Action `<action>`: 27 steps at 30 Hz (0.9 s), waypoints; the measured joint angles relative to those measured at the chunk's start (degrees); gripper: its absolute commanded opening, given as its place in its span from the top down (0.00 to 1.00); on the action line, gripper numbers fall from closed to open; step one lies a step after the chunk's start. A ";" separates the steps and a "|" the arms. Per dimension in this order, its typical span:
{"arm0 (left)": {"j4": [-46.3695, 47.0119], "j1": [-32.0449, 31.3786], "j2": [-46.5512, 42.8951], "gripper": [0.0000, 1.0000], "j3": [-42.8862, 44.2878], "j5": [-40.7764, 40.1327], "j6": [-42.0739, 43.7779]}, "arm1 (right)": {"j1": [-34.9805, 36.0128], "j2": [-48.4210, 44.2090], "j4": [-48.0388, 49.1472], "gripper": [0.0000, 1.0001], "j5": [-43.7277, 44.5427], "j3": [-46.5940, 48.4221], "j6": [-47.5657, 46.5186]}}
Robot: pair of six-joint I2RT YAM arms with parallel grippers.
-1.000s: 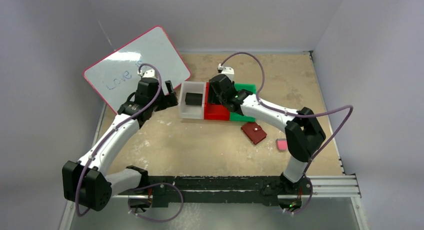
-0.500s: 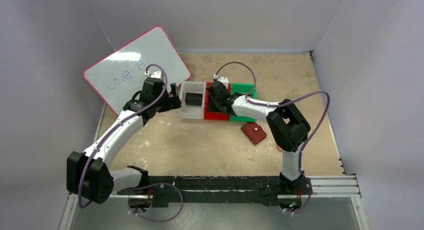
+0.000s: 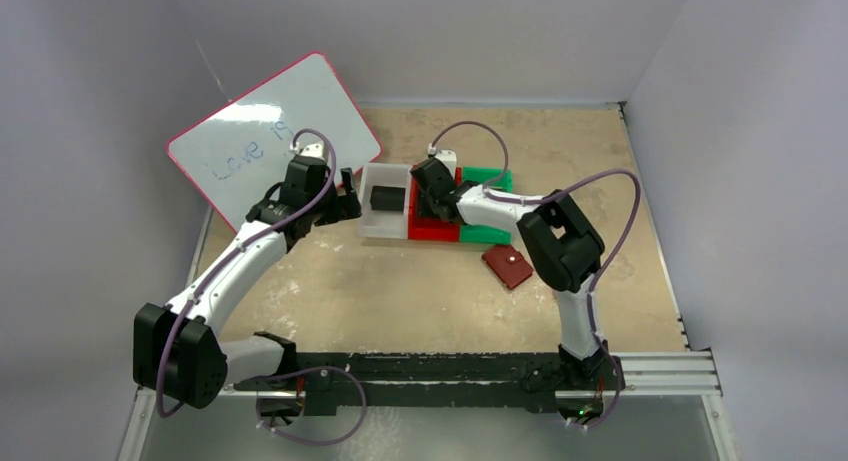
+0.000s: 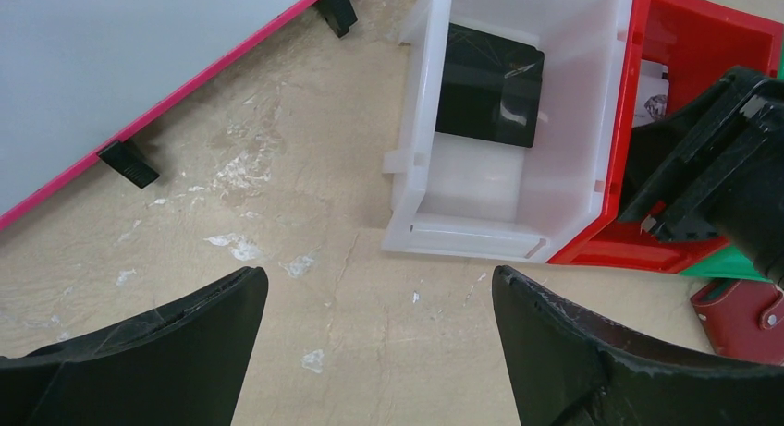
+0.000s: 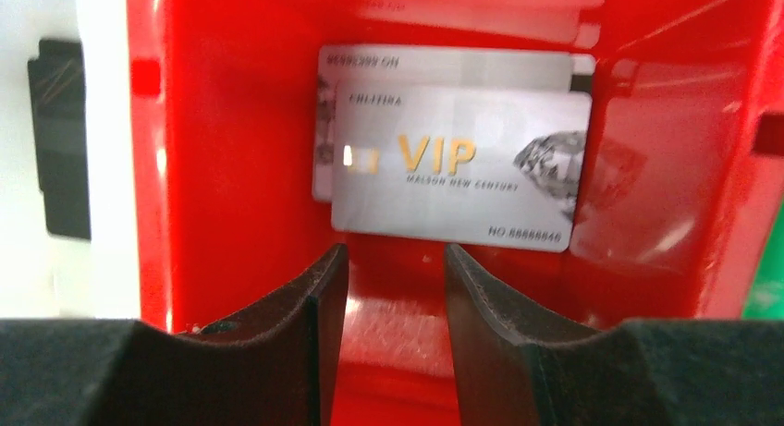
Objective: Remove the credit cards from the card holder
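The card holder (image 3: 508, 269), a dark red wallet with a snap, lies shut on the table in front of the green bin; its corner shows in the left wrist view (image 4: 740, 315). A black card (image 3: 385, 196) lies in the white bin (image 4: 488, 86). Two silver-grey cards lie overlapped on the red bin's floor, a "VIP" one (image 5: 460, 167) on top of another (image 5: 444, 61). My right gripper (image 5: 396, 260) is inside the red bin (image 3: 432, 196), jaws a little apart and empty, just short of the VIP card. My left gripper (image 4: 379, 287) is wide open and empty over bare table left of the white bin (image 3: 350, 203).
Three bins stand side by side: white (image 3: 371, 224), red (image 3: 433, 231) and green (image 3: 490, 179). A pink-framed whiteboard (image 3: 270, 141) leans at the back left, its feet near the left gripper (image 4: 128, 163). The right arm's elbow (image 3: 555, 243) hangs over the table beside the wallet.
The right gripper has moved down into the red bin, and its elbow has swung left toward the wallet. The left gripper shifted slightly toward the white bin, then stayed still.
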 measured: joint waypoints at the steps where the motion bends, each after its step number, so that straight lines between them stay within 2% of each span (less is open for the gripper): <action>1: -0.02 0.00 0.00 0.08 -0.02 -0.15 0.02 | -0.33 0.31 0.13 0.55 0.07 0.59 -0.02; 13: -0.17 0.00 0.00 0.08 -0.74 -1.31 0.94 | -1.46 2.29 0.52 0.52 2.80 2.86 -0.04; 19: -0.48 0.00 0.00 0.08 -0.96 -1.66 1.01 | -1.49 1.79 0.61 0.46 2.19 2.75 -0.39; 24: -0.59 0.00 0.00 0.07 -0.96 -2.14 0.98 | -1.44 -4.94 0.94 0.38 -0.31 0.13 -1.79; 27: -0.76 0.00 -0.07 0.05 -0.98 -2.89 0.98 | -1.46 -12.24 1.42 0.28 -0.79 -1.95 -2.49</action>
